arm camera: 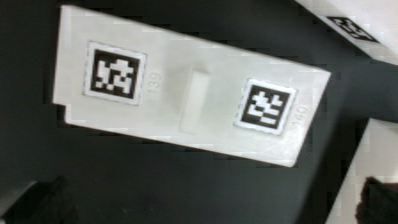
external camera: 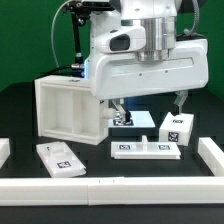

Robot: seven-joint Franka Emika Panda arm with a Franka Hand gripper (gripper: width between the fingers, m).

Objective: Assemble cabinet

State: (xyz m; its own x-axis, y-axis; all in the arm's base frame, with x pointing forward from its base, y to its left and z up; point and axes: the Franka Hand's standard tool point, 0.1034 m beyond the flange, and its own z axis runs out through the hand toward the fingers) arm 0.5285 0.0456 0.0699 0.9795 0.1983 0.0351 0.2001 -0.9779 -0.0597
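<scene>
The cabinet (external camera: pixel 68 108), a large white open box frame, stands at the exterior view's left on the black table. A flat white panel (external camera: pixel 145 148) with two square tags and a raised middle ridge lies in front of it. The same panel fills the wrist view (arm camera: pixel 192 88). My gripper (external camera: pixel 147 106) hangs behind this panel, open and empty. Only its dark fingertips (arm camera: pixel 25 202) show at the corners of the wrist view, and the gripper (arm camera: pixel 199 205) is well clear of the panel.
A small white tagged block (external camera: pixel 175 127) sits at the exterior view's right, and a corner of a white tagged part shows in the wrist view (arm camera: pixel 365 25). Another tagged part (external camera: pixel 125 120) lies beside the cabinet. A flat tagged panel (external camera: pixel 58 157) lies front left. White rails (external camera: pixel 110 186) border the table.
</scene>
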